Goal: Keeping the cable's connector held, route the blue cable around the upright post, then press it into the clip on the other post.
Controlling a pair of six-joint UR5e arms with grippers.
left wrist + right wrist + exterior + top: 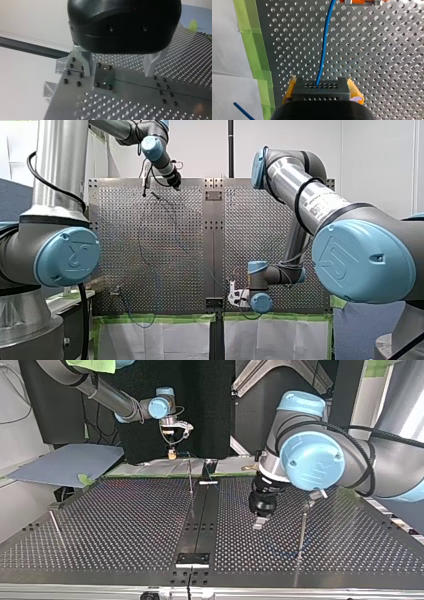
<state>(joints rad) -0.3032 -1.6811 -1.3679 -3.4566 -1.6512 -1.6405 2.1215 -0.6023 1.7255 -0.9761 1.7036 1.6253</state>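
Blue cable [324, 42] leaves the black connector [320, 93] and runs straight ahead over the perforated table [387, 62] toward an orange part at the far edge of the right wrist view; can't tell what that part is.

My right gripper [321, 87] is clamped on the connector, with a yellow pad [355, 92] on each side. My read: it holds that end as an anchor so the cable can be pulled taut. It sits near the table edge, by the green tape [252, 45].

My left gripper [118, 66] has its metal fingers [86, 63] apart with nothing between them. In the top view it hangs just beside the upright post [302, 530], probably staged to take the cable for routing. The fitting on top of that post may be the clip; too small to say. A second thin post [190, 477] stands mid-table. Cable is already round the first one, as far as I can see.

Writing:
- White label [320, 202] on my right arm's tube: print unreadable.
- Blue joint cap [67, 256]: embossed mark, looks like a stylised UR.
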